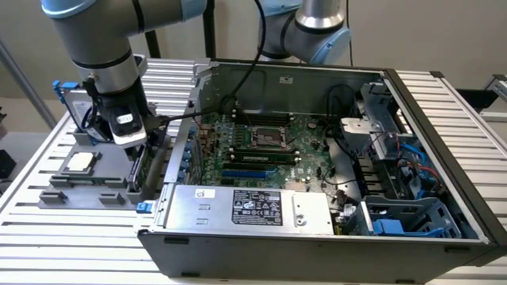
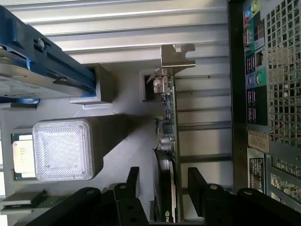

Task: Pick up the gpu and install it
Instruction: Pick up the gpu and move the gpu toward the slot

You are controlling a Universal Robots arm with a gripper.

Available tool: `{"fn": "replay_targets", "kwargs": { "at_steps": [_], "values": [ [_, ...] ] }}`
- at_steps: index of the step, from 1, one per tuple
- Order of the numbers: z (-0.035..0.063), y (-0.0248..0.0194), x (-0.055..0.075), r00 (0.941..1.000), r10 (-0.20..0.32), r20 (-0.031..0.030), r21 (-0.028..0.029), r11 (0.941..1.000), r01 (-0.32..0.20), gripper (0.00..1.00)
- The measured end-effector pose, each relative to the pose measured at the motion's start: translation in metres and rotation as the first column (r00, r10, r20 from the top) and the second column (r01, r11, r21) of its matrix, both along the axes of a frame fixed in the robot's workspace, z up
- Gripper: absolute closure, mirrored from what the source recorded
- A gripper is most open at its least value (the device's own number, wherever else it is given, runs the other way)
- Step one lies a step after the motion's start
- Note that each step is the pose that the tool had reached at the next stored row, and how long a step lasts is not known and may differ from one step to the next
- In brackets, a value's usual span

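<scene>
The gpu stands edge-up in a grey holder at the case's nine o'clock, exterior view. The gripper straddles it, jaws apart, holding nothing (gaps both sides). I judge that closing off-centre could tilt or jam the gpu.

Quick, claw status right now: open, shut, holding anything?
Claw: open, one finger on each side of the slim black expansion card with the silver metal bracket, which stands on edge; not clamped on it.
</scene>
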State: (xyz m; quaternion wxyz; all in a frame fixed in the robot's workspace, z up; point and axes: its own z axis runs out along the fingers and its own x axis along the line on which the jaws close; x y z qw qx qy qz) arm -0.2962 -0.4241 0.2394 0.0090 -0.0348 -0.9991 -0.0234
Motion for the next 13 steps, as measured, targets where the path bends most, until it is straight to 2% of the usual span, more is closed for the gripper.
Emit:
{"fn": "replay_targets", "kwargs": {
  "at_steps": [13],
  "values": [
    [-0.0002, 0.0000, 0.0014, 1.0000, 0.001, 0.0003, 0.0022, 1.0000, -0.001, 0.00]
  ]
}}
